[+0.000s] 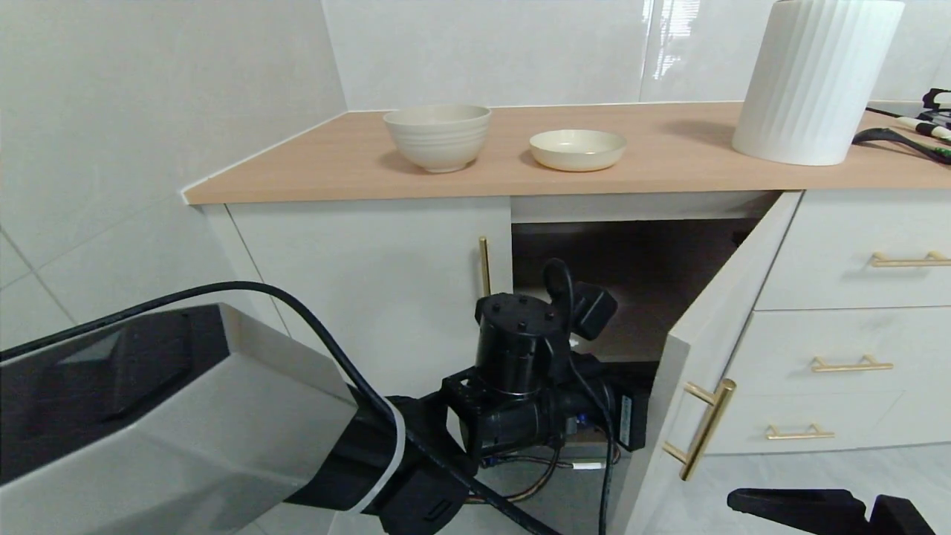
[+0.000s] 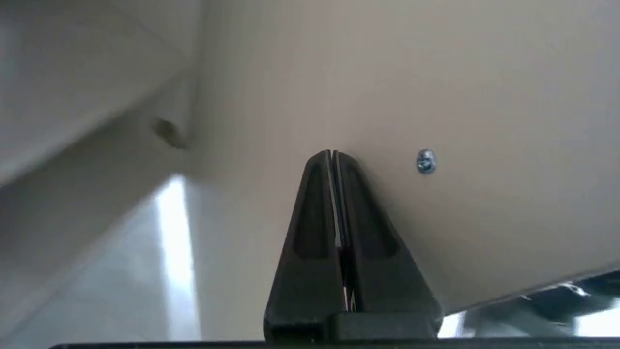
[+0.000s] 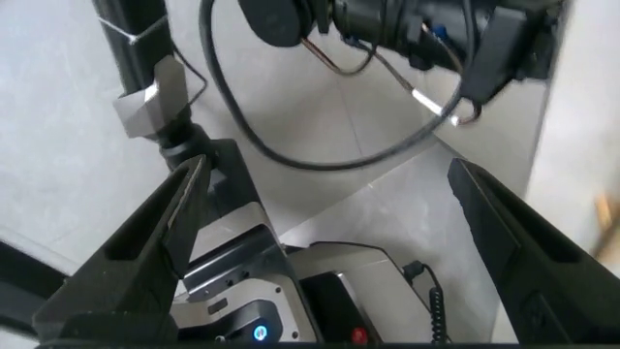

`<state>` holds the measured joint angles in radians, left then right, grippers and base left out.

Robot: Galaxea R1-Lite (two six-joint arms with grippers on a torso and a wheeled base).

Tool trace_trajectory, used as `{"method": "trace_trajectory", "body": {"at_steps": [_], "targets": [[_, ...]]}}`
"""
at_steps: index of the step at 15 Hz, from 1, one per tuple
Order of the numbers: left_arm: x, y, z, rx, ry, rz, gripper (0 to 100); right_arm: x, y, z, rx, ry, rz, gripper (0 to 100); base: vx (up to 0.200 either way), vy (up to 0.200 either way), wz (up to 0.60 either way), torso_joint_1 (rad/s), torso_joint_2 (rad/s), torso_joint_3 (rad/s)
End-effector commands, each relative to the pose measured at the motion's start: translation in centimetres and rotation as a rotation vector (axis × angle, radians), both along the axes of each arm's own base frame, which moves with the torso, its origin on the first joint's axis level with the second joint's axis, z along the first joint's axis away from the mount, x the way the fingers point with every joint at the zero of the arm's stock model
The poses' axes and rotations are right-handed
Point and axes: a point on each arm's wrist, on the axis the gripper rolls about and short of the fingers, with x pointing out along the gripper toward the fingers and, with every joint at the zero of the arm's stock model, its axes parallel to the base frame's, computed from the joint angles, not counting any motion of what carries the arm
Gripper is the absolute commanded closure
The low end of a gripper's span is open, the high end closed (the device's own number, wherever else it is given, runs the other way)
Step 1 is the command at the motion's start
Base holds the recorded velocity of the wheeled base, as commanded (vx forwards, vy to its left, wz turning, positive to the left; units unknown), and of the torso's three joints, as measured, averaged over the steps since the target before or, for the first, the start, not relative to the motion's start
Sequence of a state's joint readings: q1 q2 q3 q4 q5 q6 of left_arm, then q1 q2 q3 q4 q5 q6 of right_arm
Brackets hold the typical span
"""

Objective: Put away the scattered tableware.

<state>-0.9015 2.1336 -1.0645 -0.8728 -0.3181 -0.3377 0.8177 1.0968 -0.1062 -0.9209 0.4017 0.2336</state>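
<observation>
A cream ribbed bowl [image 1: 438, 136] and a small cream dish [image 1: 577, 148] stand apart on the wooden countertop [image 1: 312, 167]. Below them the cabinet door [image 1: 713, 334] hangs open. My left arm's wrist [image 1: 520, 357] is low in front of the opening, beside the door's edge. In the left wrist view, my left gripper [image 2: 331, 153] is shut with nothing in it, its tips against the door's pale inner face [image 2: 484, 87] near a screw [image 2: 425, 162]. My right gripper [image 3: 327, 170] stands open and empty, low over the tiled floor [image 3: 58, 145].
A tall white ribbed vase [image 1: 813, 78] stands at the counter's right, with dark utensils [image 1: 910, 134] beyond it. Drawers with gold handles [image 1: 851, 364] sit right of the open door. A closed door with a gold handle [image 1: 484, 266] is left of the opening. Walls close the left side.
</observation>
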Motion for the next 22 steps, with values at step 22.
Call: {"method": "trace_trajectory", "body": {"at_steps": [22], "targets": [[-7.7, 25.7, 9.9, 0.06, -0.128, 0.524, 100, 17.3, 4.2, 0.5, -0.282, 0.054, -0.549, 0, 0.0, 0.0, 0.0, 0.0, 0.0, 0.0]]}}
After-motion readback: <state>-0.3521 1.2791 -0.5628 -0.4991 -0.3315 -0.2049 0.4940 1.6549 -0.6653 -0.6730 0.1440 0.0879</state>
